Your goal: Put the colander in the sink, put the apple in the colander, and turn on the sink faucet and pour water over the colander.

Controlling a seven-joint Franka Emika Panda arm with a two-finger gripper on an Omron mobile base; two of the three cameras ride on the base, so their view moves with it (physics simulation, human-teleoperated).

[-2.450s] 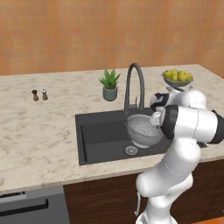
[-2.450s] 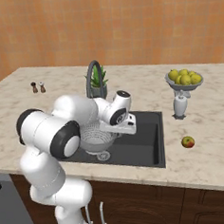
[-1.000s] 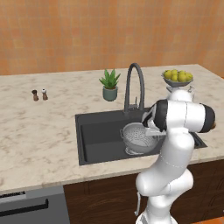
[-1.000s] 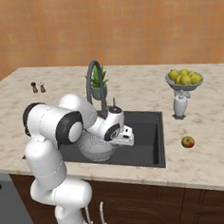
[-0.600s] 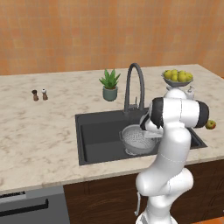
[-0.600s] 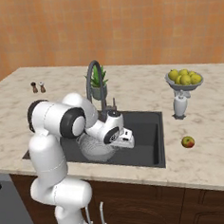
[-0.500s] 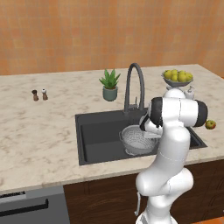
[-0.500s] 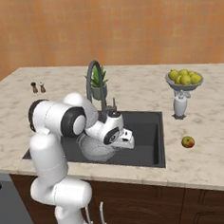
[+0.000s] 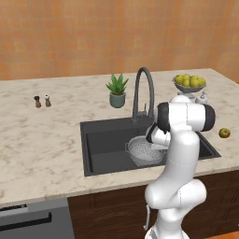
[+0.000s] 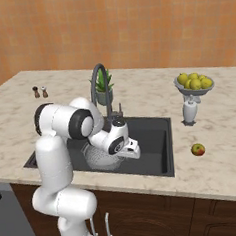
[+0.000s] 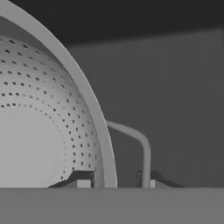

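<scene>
Fingers: the fingers [image 11: 114, 181] are standing well apart across the rim of the colander [image 11: 39, 131], one tip inside the wall and one outside beside its side handle [image 11: 139, 144]; they are gripping the colander and nothing else.
Colander: it is sitting low inside the sink [image 9: 100, 144], toward the front middle part of the basin in the left base view, upright as far as I can tell; whether its base ring is touching the sink floor I cannot tell.
Apple: the apple [image 10: 197, 149] is lying on the tabletop [image 10: 218, 157] to the right of the sink, well apart from the colander.
Faucet: the sink faucet [image 9: 142, 91] is standing behind the basin, its arched spout reaching over the back part of the sink.
Step in hand: placing the colander, I judge.
Doing it well: I would be lowering it level until it rests flat, somewhere the spout can reach it, then spreading the fingers and lifting straight up so the rim is not dragged or tipped.
Hand view adds: the pierced wall, the rim between the tips and the thin handle loop, too small to read from the base.
Base views add: the potted plant [image 9: 116, 91], the footed fruit bowl [image 10: 193, 84] and the two small shakers [image 9: 42, 101] on the tabletop.
</scene>
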